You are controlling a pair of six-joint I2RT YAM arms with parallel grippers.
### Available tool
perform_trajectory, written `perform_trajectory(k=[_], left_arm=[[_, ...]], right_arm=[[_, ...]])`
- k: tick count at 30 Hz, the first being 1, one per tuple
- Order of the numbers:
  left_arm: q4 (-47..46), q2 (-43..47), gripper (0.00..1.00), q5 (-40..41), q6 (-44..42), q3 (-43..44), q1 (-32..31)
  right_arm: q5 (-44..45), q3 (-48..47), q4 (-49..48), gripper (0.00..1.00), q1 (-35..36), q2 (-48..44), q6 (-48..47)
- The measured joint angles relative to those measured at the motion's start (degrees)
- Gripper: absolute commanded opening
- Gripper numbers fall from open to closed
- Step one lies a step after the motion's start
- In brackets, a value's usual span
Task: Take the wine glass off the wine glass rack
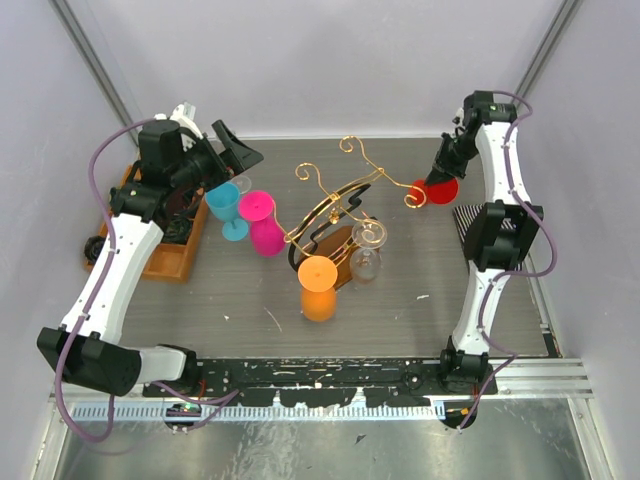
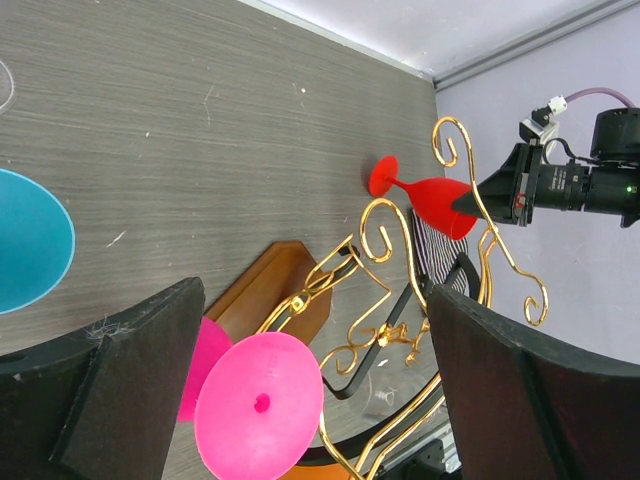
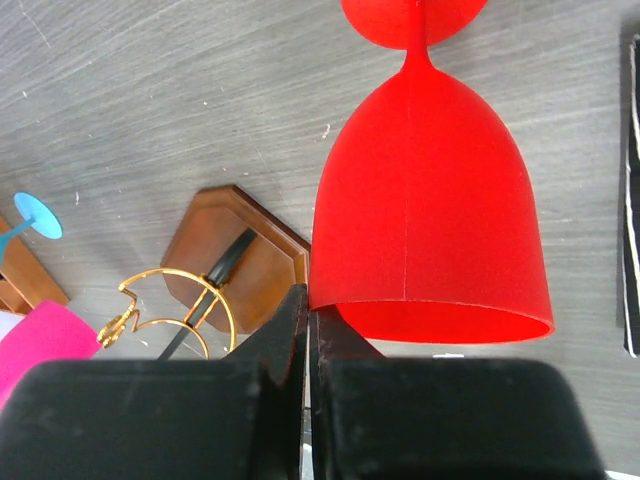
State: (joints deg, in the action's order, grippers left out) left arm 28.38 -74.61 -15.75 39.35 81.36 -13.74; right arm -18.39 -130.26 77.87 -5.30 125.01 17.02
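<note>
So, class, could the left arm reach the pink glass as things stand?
Likely yes: its open fingers face the pink glass with nothing between; the blue glass sits close alongside.

Left end effector (image 2: pixel 315 300) spread, right (image 3: pixel 308 325) clamped

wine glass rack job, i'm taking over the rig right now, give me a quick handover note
Left gripper: open, empty, up by the teal glass and pink glass on the rack's left side.
Right gripper: shut on the rim of the red wine glass, held sideways above the table to the right of the wine glass rack.
Done: no wire shows around the red stem in the right wrist view, so it looks off the rack.
Left: probably carry it clear of the gold hooks, set it down, release.
The orange glass and clear glass hang at the rack.
</note>
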Motion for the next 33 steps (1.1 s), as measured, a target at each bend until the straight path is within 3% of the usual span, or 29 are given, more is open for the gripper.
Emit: perform_trajectory(k=[19, 33], left_arm=[[2.2, 2.2, 0.98, 0.3, 0.8, 0.0, 0.0], [4.2, 6.3, 0.98, 1.3, 1.2, 0.0, 0.0]], right_arm=[[2.1, -4.5, 4.1, 0.01, -0.5, -0.6, 5.9], [0.9, 1.9, 4.4, 0.01, -0.8, -1.6, 12.0]])
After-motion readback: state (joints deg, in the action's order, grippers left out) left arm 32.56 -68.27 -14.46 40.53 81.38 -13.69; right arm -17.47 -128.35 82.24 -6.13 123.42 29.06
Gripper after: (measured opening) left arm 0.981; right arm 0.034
